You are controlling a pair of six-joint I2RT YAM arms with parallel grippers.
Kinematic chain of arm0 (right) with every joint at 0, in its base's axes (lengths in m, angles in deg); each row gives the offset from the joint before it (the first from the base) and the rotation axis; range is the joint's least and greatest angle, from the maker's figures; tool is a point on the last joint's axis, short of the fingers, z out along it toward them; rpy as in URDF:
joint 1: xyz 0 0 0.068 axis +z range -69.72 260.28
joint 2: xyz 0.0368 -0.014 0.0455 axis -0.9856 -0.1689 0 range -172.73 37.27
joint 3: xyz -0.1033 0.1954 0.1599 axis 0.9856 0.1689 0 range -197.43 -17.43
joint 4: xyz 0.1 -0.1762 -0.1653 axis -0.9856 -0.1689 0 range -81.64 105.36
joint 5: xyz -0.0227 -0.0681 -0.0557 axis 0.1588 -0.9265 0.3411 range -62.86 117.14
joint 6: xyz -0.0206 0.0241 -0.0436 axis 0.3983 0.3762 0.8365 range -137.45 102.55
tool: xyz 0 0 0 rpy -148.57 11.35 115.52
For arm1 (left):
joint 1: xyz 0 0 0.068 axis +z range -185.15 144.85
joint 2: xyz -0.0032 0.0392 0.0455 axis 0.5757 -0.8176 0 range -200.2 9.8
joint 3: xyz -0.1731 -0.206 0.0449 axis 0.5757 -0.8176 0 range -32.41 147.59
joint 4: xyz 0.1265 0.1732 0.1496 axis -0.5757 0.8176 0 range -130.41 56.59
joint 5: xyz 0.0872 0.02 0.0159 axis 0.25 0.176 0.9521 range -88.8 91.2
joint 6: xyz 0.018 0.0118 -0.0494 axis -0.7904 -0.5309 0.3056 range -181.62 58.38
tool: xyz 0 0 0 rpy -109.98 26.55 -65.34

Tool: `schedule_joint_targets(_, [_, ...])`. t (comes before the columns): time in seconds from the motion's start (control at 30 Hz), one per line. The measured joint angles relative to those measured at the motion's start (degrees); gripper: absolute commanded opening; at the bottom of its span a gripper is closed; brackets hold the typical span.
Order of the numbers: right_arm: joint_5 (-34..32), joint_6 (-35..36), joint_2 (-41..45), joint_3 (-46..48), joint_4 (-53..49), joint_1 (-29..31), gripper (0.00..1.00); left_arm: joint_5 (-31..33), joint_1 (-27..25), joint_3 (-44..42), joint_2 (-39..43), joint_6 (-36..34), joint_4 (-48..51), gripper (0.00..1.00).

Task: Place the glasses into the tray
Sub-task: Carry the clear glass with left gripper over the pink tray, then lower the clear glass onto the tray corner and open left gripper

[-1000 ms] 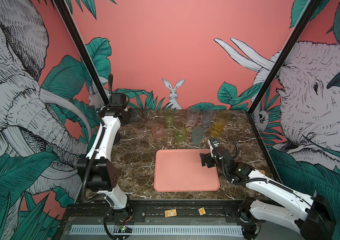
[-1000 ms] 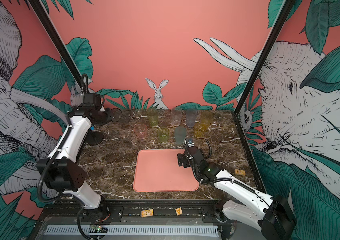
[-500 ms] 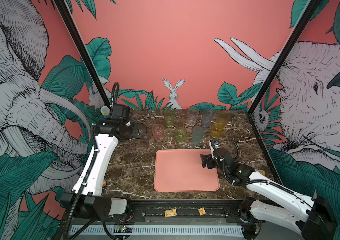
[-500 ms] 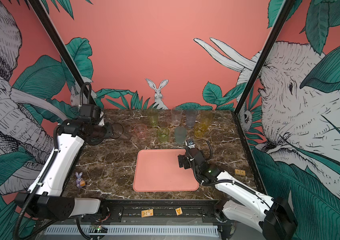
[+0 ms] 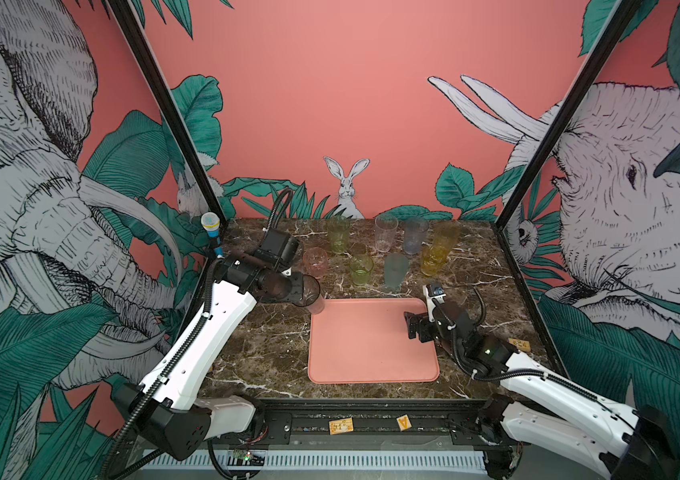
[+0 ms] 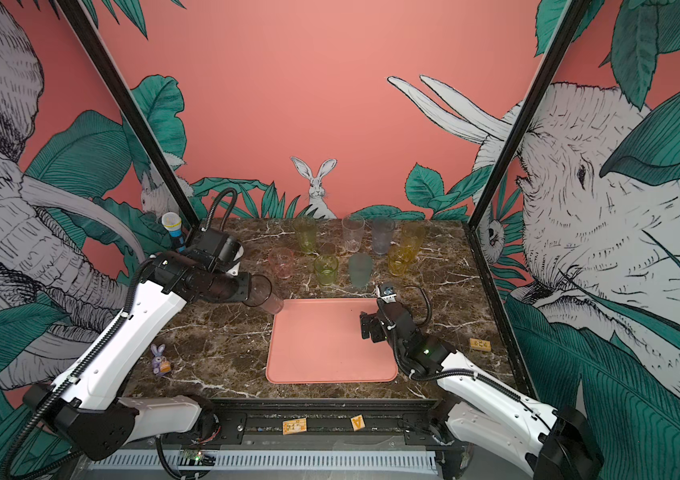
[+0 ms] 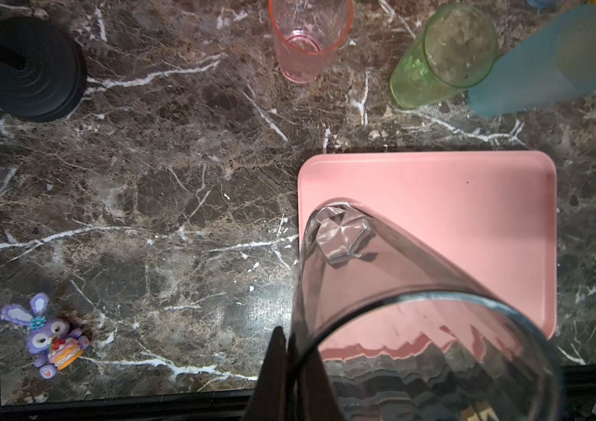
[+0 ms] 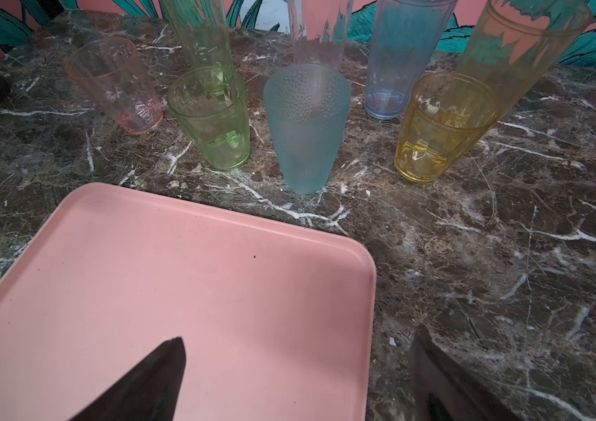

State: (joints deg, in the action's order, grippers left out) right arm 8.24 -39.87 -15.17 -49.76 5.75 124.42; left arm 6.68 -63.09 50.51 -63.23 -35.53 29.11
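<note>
The left gripper [image 7: 291, 371] is pressed together on the rim wall of the smoky grey glass [image 5: 312, 297], one finger inside the mouth and one outside. The glass's long axis runs straight out from the gripper and slants down, base leading, to the far left corner of the tray [image 5: 371, 345]. Whether the base touches the tray I cannot tell. The tray lies below and toward the middle from this gripper, so I judge the coming move turns on tipping the glass upright before it is let go.

The right gripper [image 5: 414, 328] hangs spread and empty over the tray's right side. That puts the right arm nearer the teal-grey glass [image 8: 305, 131] and the short amber glass [image 8: 442, 127], which stand upright on the table [image 5: 271, 345] just behind the tray.

No brand or label shows on any glass. The only readable writing is an "A" on a wooden tile [image 5: 403, 422] at the front rail.
</note>
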Motion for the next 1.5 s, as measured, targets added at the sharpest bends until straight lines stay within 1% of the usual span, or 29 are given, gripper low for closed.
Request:
schedule_joint_targets(0.23, [0.00,-0.11,0.00,0.09,0.68,0.00,0.98,0.11,-1.53,-3.65,-0.42,0.83,-1.49,0.00])
schedule_joint_targets(0.4, [0.00,-0.11,-0.83,0.09,0.70,0.00,0.98,-0.26,-1.55,-3.41,-4.55,1.31,-3.10,0.00])
schedule_joint_targets(0.53, [0.00,-0.11,-0.85,0.09,0.79,-0.02,0.98,-0.74,-1.55,-1.51,-10.47,1.44,-3.82,0.00])
schedule_joint_targets(0.7, [0.00,-0.11,-0.87,0.09,0.81,0.00,0.98,-0.79,-1.55,0.57,-15.39,1.84,-4.50,0.00])
schedule_joint_targets(1.2, [0.00,-0.13,-1.81,0.07,0.81,-0.02,0.98,0.02,-1.55,5.99,-24.20,2.64,-5.46,0.00])
schedule_joint_targets(1.5, [0.00,-0.13,-2.25,0.02,0.81,0.00,0.98,0.20,-1.53,6.21,-27.26,2.82,-5.62,0.00])
